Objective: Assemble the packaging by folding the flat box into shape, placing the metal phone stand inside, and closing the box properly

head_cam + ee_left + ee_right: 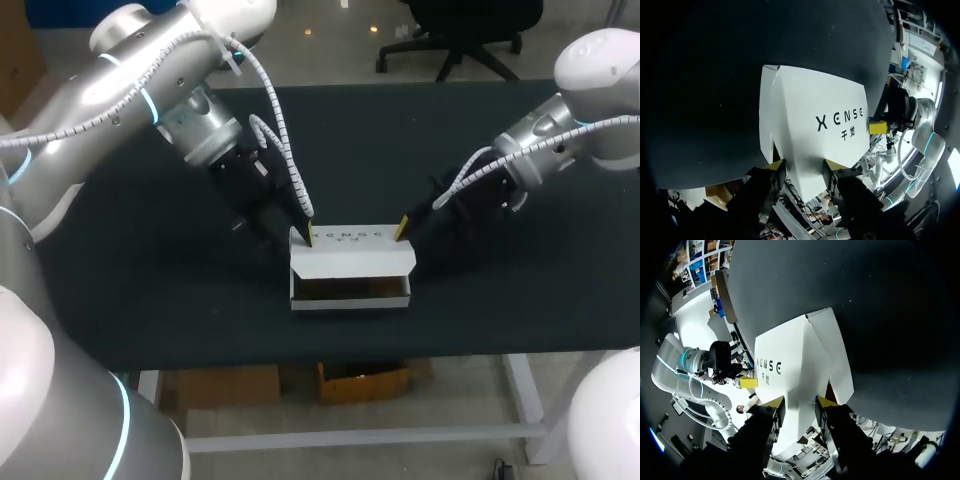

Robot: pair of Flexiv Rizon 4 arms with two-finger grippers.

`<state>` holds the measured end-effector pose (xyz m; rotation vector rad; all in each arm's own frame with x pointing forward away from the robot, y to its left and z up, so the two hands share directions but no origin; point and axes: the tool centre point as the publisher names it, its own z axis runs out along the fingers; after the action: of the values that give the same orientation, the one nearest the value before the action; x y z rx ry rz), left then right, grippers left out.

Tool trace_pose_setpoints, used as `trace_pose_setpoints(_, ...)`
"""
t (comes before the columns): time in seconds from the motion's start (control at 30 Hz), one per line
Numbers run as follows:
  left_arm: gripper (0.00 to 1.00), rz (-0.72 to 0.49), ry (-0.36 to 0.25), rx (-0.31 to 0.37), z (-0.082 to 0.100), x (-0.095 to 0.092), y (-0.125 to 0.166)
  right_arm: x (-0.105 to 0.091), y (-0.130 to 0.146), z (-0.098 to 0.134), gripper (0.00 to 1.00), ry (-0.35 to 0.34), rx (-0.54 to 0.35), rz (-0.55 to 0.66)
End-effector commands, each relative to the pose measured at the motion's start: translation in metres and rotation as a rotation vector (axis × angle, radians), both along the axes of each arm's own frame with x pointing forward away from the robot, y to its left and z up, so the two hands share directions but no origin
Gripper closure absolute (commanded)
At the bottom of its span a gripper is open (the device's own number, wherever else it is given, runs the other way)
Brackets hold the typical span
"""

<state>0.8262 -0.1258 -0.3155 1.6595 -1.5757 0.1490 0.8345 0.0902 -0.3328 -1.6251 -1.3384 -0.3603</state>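
Left gripper (pixel 804 167) and right gripper (pixel 800 402) each clenched 1 box (pixel 350 262) end near the table's (pixel 500 300) front edge; box formed, stand unseen, unclosed.

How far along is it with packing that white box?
The box is already folded into shape. The left pincer and right pincer each grip one end. Its front looks open, so closing is left. No stand shows, so I cannot tell if it is inside.

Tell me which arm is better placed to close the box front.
Neither, clearly: left end effector and right end effector each hold a box end, and the opening lies beside a finger of each.
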Motion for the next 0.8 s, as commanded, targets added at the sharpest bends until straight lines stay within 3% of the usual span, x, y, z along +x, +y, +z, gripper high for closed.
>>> trace_pose_setpoints(0.03, 0.53, -0.010, 0.017, -0.005, -0.0025, 0.0068, -0.0044, 0.0031, 0.0025, -0.0039, 0.64, 0.016, 0.011, 0.006)
trace_pose_setpoints(0.8, 0.52, -0.022, 0.077, -0.041, -0.0020, 0.0067, -0.0056, 0.0066, 0.0079, 0.0005, 0.64, 0.046, 0.033, 0.021)
